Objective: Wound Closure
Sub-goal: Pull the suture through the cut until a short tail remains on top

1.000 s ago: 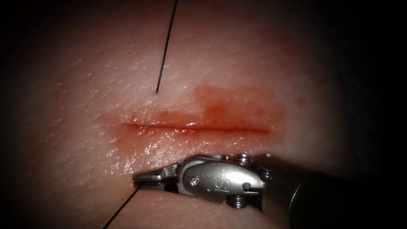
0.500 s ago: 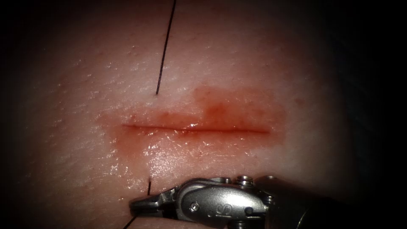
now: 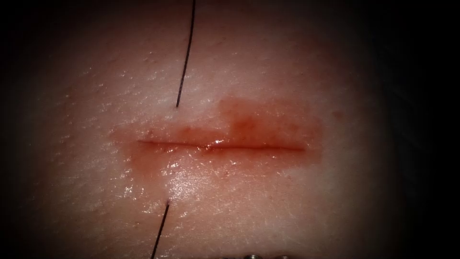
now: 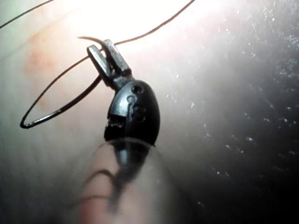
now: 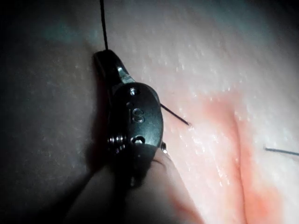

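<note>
left wrist view: left claw (image 4: 106,50) grips needle (image 4: 56,109); right claw (image 5: 103,60) pinches thread (image 5: 102,23).

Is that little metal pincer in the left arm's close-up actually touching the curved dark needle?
Touching. In the left wrist view the left tool has its jaws shut on the curved dark needle near its pointed end, away from where the black thread leads off. The needle hangs above the tissue.

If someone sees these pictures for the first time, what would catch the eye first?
The cut, ringed by red fluid, crosses the tissue, with the thread entering above its left end and leaving below it. The left end effector is shut on the needle, seemingly near its point, clear of the tissue. The right end effector grips the thread.
</note>
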`<action>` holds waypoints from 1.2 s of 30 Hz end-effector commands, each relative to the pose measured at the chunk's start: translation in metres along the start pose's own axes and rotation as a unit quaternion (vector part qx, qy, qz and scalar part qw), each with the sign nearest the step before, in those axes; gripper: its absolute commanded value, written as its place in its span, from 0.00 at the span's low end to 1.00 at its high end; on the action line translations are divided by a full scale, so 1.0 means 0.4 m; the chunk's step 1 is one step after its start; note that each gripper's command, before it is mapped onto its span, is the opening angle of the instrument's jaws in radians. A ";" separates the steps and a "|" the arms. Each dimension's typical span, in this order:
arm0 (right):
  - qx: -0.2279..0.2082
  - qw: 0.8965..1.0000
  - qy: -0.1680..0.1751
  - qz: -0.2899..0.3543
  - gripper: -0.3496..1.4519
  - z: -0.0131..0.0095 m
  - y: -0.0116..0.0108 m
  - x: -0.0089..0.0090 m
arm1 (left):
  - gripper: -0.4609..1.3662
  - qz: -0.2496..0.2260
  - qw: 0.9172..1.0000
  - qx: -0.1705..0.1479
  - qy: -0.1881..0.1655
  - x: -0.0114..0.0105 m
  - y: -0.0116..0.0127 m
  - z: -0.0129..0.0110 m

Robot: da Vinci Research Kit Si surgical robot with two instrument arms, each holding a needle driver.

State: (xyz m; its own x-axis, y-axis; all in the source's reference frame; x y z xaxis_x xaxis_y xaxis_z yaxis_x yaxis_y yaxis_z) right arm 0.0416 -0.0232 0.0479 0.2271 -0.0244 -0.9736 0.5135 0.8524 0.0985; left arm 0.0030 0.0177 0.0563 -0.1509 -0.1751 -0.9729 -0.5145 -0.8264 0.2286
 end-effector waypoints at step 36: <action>-0.071 0.996 0.035 0.042 0.88 -0.0123 0.0029 0.0012 | 0.06 0.001 1.000 0.000 0.001 -0.0002 0.0004 -0.0001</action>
State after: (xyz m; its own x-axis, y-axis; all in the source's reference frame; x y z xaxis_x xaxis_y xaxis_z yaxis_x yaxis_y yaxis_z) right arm 0.0376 -0.0190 0.0466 0.2040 0.0800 -0.9757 0.3598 0.9208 0.1508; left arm 0.0029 0.0176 0.0563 -0.1494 -0.1775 -0.9727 -0.5166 -0.8248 0.2298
